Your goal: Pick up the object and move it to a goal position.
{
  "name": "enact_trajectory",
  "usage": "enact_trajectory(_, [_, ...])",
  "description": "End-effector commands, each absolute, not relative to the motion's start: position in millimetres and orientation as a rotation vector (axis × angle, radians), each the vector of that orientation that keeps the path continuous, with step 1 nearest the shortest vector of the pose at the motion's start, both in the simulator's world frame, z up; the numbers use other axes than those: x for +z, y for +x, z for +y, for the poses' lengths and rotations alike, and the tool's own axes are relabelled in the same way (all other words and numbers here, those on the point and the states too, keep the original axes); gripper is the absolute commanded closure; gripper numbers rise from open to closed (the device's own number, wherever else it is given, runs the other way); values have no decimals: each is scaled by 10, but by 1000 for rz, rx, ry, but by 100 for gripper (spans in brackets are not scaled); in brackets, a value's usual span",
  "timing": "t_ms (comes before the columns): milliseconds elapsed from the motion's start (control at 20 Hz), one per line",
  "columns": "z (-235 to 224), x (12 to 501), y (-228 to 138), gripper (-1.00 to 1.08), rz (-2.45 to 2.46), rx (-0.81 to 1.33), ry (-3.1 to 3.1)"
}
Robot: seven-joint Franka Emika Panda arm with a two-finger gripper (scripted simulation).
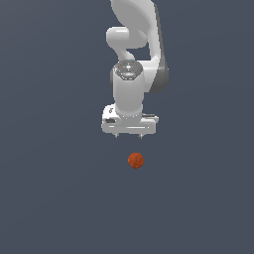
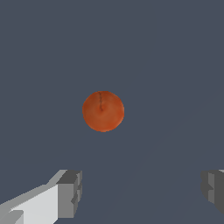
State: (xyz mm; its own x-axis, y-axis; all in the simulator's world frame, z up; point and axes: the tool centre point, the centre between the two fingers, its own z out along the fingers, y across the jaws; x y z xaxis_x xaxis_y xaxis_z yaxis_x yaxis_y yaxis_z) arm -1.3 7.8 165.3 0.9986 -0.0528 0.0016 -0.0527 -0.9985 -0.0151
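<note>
the white arm (image 1: 134,59) comes down from the top of the exterior view and ends in a wide, flat end effector (image 1: 129,136) that points straight down at the dark grey-blue surface (image 1: 54,198). only the tips of its two fingers show below the white body in that view, as small dark nubs set well apart.

the wrist view makes the state plain: one finger (image 2: 70,192) sits at one side of the picture and the other finger (image 2: 213,189) at the far side, with a broad stretch of bare surface between them. the end effector is spread wide and grips nothing.

the ball (image 1: 135,160) is small, orange-red and slightly mottled. in the exterior view it lies on the surface just below the end effector in the picture, a little toward the exterior view's right of the end effector's middle, with a clear gap of surface showing between it and the fingertips. it touches neither finger.

in the wrist view the ball (image 2: 103,111) appears near the middle of the picture, round, with a short dark seam on its upper part. it lies beyond the fingertips rather than between them, and it is clearly narrower than the gap between the fingers. how high the end effector hangs over the surface cannot be told.
</note>
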Motion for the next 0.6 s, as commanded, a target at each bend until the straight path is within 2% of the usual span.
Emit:
enact_trajectory(0, [78, 1653, -13, -92, 83, -3, -3125])
enact_trajectory(550, [-33, 1705, 35, -92, 132, 0, -3132])
